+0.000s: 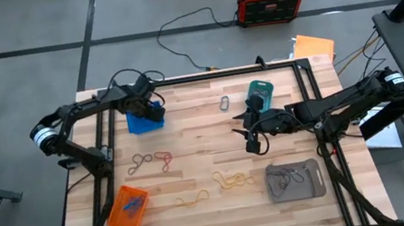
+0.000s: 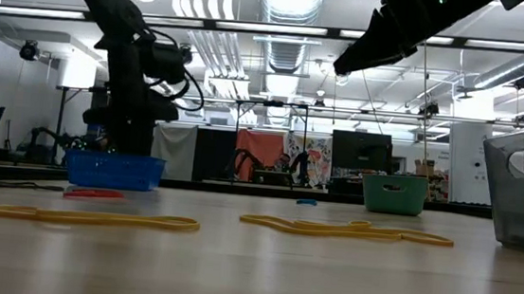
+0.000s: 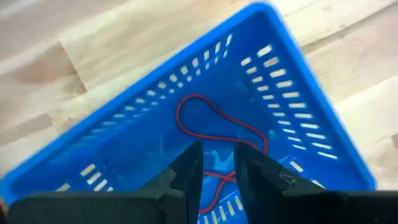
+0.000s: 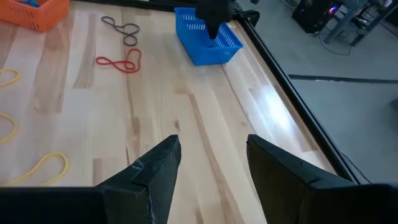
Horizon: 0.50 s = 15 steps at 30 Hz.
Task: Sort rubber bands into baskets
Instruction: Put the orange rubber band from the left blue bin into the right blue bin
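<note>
Left hand [image 3: 214,168], fingers slightly parted and empty, hangs over the blue basket [image 1: 144,120] where a red rubber band [image 3: 217,124] lies, apparently just deposited, while the right hand [image 4: 208,165], spread and empty, waits above mid-surface.

Four baskets [image 1: 145,120], two arms [image 1: 82,113], several scattered rubber bands [image 1: 232,179].
</note>
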### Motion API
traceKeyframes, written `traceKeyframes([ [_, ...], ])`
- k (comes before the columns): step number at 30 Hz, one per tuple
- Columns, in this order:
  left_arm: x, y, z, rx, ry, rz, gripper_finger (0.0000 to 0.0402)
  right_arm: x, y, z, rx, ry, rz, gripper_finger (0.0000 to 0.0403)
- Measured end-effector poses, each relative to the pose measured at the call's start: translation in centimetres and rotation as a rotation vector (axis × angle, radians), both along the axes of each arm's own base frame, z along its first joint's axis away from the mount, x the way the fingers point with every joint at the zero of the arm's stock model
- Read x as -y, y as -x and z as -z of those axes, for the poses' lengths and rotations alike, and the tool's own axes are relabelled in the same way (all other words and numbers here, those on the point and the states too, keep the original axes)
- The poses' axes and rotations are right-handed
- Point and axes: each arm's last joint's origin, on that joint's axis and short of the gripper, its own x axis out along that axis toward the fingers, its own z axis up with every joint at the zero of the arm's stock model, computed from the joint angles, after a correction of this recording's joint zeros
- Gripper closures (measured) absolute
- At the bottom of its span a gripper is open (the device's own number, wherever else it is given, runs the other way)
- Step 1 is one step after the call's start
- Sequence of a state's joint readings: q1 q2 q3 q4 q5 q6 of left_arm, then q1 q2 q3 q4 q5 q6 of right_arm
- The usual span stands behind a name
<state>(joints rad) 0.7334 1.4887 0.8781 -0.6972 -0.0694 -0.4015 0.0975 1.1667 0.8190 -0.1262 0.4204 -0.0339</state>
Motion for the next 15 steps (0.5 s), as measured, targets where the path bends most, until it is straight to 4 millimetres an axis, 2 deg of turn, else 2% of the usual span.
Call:
traceKeyframes([
  [5,0.2,0.4,1.2,0.013,0.000,-0.038,0.0326,0.0,0.0,0.1,-0.007,0.011,-0.007,0.0220],
  [15,0.3,0.5,1.9,0.026,-0.027,-0.090,0.0326,0.0,0.0,0.1,-0.011,0.014,-0.018,0.0220],
])
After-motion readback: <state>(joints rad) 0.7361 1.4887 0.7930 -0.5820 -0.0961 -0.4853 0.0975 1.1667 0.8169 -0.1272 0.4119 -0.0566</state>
